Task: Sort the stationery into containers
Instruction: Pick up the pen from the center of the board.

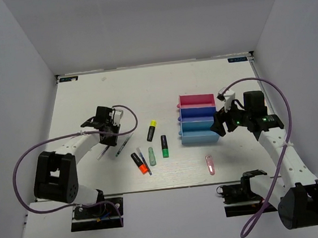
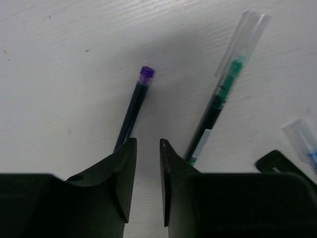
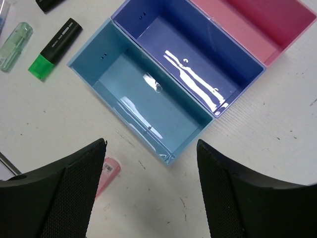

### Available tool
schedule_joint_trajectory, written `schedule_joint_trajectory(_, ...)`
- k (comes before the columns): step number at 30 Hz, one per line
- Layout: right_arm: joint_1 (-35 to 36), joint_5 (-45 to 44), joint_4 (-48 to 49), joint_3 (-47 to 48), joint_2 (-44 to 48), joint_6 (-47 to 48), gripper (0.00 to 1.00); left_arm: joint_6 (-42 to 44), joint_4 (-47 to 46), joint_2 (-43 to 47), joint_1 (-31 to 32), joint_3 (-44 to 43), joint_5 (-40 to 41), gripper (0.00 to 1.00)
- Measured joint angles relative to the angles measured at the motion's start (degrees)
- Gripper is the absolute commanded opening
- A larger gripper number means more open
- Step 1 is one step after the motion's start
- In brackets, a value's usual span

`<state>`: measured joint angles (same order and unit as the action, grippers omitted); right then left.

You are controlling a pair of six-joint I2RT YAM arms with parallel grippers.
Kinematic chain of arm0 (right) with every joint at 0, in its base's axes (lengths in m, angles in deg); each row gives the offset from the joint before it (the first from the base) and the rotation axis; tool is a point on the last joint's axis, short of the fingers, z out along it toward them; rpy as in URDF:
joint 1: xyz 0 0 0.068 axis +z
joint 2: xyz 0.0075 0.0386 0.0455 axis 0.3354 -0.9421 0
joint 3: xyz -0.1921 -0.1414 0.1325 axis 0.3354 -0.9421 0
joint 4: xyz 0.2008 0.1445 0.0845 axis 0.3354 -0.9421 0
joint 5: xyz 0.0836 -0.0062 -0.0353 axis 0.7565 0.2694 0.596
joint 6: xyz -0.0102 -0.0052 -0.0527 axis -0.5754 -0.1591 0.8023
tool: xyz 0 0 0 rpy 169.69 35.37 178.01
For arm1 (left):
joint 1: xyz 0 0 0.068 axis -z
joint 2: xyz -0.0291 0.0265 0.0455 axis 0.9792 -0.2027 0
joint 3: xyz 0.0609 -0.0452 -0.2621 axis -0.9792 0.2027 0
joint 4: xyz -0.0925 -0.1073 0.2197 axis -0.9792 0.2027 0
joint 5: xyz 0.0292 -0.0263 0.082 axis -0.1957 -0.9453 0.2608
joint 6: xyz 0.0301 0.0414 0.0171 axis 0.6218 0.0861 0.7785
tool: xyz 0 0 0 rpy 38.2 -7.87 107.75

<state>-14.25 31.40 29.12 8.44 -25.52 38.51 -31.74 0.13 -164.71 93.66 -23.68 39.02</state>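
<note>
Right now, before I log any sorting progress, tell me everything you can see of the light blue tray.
The light blue tray is a small, open, rectangular box of glossy plastic, with two tiny holes in one end wall. It is empty and sits flat on the white table, with one long wall against the dark blue tray. It ends the row on the side nearest the arms. Nothing else touches it.

A white table (image 1: 88, 98) carries three joined rectangular plastic trays: pink tray (image 1: 197, 99), dark blue tray (image 1: 197, 113), light blue tray (image 1: 199, 133). To their left lie a yellow-ended black highlighter (image 1: 151, 130), a green-ended black highlighter (image 1: 165, 146), an orange-ended black highlighter (image 1: 139, 162), a pale green stick (image 1: 151, 155) and a thin clear pen (image 1: 122, 145). A pink clip (image 1: 210, 165) lies apart, near the front edge.
</note>
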Motion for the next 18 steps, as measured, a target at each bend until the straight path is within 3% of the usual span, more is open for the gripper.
schedule_joint_trajectory(2,0.02,0.00,0.00,-0.02,0.26,0.04,0.76,1.14,0.22,-1.77,-1.01,0.00,0.24,0.42)
schedule_joint_trajectory(18,0.04,0.87,-0.20,-0.02,2.45,0.00,0.76,3.85,-2.25,-6.43,-5.79,-0.37,-1.84,0.45)
